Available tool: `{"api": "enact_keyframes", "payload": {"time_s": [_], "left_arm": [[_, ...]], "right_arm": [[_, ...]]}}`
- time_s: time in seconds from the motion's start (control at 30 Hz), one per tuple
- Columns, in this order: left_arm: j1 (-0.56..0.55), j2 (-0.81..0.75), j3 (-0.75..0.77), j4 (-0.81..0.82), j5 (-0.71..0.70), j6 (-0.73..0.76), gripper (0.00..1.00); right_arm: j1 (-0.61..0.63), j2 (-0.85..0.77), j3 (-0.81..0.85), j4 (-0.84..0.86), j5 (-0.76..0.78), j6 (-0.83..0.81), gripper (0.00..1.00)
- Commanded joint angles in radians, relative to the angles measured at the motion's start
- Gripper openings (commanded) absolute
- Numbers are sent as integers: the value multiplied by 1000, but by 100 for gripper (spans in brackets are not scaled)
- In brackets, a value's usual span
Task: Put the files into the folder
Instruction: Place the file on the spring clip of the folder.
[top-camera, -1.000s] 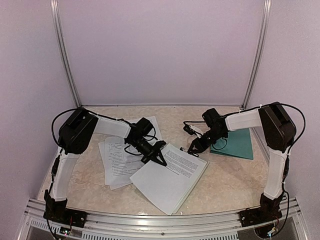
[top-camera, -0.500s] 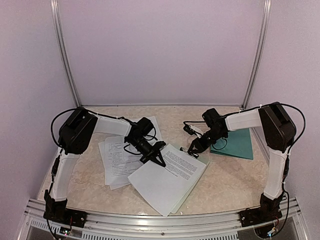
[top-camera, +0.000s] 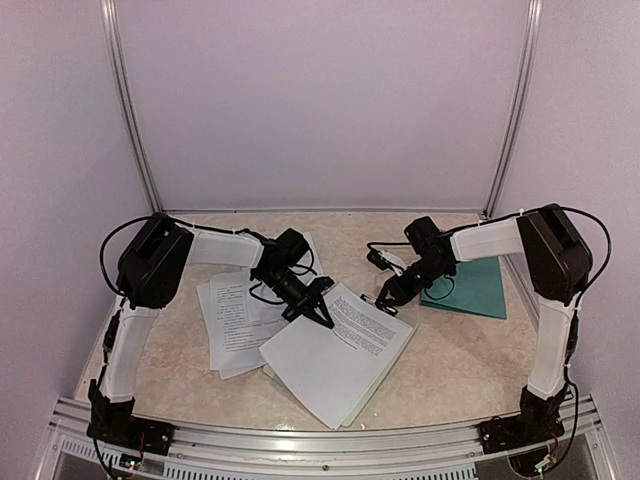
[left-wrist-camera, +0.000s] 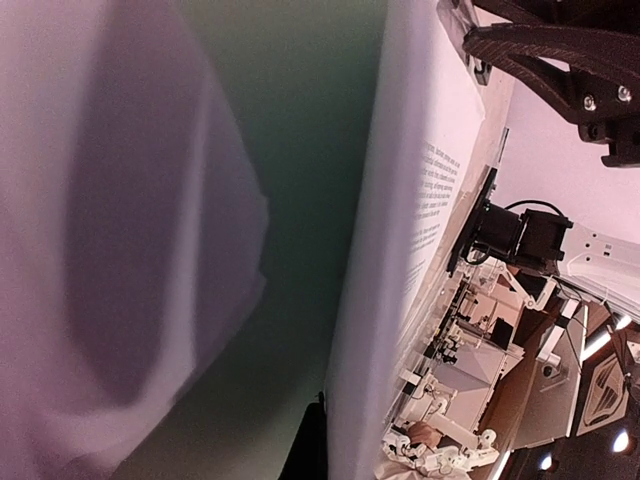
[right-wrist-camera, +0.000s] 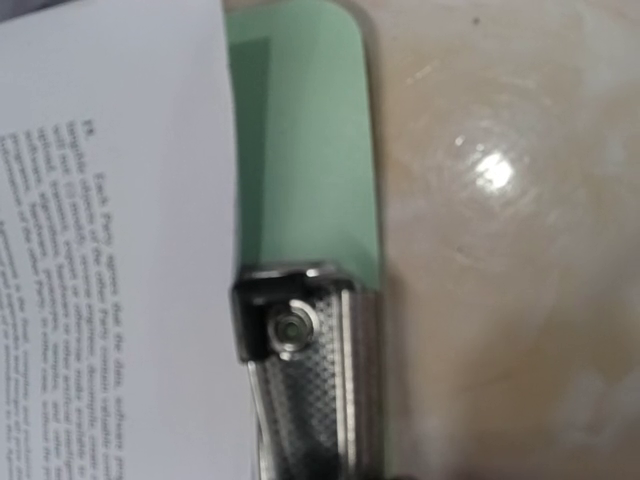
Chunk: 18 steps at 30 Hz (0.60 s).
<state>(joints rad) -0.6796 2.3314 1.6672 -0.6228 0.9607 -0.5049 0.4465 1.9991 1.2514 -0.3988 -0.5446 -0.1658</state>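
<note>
while the right gripper (top-camera: 388, 298) sits low on the silver metal clip (right-wrist-camera: 300, 385) of the pale mint-green clipboard (right-wrist-camera: 300, 150), we cannot tell whether its jaws are apart or clamped on the clip lever, since its own fingers do not show in the wrist view. we judge it is placed there to press the clip open, or to pin the board down, so the paper can slide free.

the left gripper (top-camera: 320, 315) has its jaws together at the far left edge of the partly printed white top sheet (top-camera: 320, 375) and looks to be pinching that edge. the left wrist view shows a printed page edge-on running up towards the black fingers (left-wrist-camera: 560, 60), with shadowed green between two pages. we read this as a grip meant to peel paper off the board.

the files, thin white paper sheets printed with black text, lie in two lots. one stack (top-camera: 375, 335) sits in the middle of the beige stone-patterned table (top-camera: 450, 375), its far right corner at the clip. a looser fan (top-camera: 232, 322) lies to the left, under the left arm.

the dark teal-green card folder (top-camera: 478, 288) lies flat at the right, under the right forearm and just beside the clip. no sheet rests on it, so we judge nothing is filed yet.
</note>
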Motion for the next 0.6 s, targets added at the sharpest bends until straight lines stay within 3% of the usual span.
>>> {"api": "enact_keyframes", "payload": {"time_s": [0.0, 0.57], "left_arm": [[5, 34, 16, 18, 17, -20, 0], [11, 17, -64, 96, 46, -78, 0]], "right_arm": [[-6, -7, -3, -9, -31, 9, 0], [-3, -10, -3, -3, -22, 14, 0]]}}
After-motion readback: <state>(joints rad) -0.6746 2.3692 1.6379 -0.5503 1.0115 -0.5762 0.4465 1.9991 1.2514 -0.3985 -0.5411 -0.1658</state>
